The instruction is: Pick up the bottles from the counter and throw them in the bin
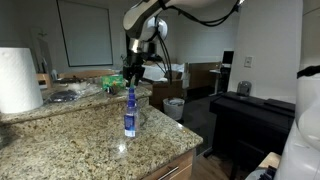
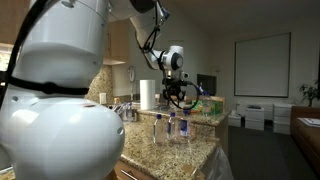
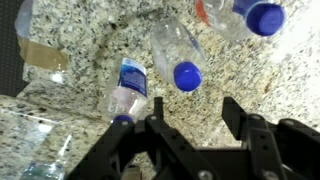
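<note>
Tool: the tool [image 3: 193, 125] hangs above the bottles [image 2: 171, 128], jaws wide apart, holding nothing.
Bottles: upright, close together, on the granite surface [image 1: 70, 140].
Bin: the bin [image 1: 174, 107] stands on the floor, beyond the surface.

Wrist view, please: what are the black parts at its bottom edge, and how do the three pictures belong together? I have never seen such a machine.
The machine is a single robot arm working over a granite kitchen counter. Two pictures come from cameras that stand outside the robot. The third comes from a camera on its wrist, looking down.

The black parts there are the fingers of the end effector, the part that grasps. They stand apart and hold nothing.

Below it on the counter are small clear bottles with blue caps. The wrist view shows several, and one is the blue-labelled bottle.

An exterior view also shows a white paper-towel roll on the counter, and a pale bin on the floor beyond the counter's edge.
</note>
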{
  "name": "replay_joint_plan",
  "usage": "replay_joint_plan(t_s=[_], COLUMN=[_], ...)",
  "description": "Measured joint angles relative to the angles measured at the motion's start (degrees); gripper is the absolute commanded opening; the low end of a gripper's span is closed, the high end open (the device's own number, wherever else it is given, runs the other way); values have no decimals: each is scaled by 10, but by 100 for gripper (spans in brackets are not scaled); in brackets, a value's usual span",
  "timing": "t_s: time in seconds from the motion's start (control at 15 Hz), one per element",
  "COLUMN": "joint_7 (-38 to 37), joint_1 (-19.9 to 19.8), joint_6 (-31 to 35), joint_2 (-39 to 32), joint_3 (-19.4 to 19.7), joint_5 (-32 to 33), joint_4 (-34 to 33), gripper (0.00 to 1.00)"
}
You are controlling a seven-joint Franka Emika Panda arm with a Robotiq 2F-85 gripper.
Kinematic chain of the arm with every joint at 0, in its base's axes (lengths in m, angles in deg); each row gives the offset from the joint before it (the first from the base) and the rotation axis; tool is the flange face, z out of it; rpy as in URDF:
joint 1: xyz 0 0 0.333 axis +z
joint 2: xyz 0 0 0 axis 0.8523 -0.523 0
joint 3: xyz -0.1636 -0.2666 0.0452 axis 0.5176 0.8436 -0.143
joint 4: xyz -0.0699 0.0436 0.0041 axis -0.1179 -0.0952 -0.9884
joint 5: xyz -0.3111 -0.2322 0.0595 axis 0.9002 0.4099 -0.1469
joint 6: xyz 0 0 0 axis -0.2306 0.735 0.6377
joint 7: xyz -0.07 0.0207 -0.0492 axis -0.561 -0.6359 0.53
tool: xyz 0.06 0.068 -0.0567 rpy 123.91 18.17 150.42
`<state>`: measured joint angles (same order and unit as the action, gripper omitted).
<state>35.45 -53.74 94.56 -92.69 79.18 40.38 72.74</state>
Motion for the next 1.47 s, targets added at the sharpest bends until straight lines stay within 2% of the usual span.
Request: replay_joint_plan(t_s=[0.13,0.6,0.67,0.73,1.33,1.47], joint_7=[0,-4,-4,-4,-4,-4], joint_1=[12,22,21,21,22,22], joint_6=[0,-21,-24,-27,-33,-33], joint_2=[-8,-34,-36,-38,-47,-47], joint_3=[-5,0,0,0,-4,-4], joint_5=[7,66,66,66,65,65], joint_4=[0,1,1,1,1,1], gripper=[100,100,75,73,13,4])
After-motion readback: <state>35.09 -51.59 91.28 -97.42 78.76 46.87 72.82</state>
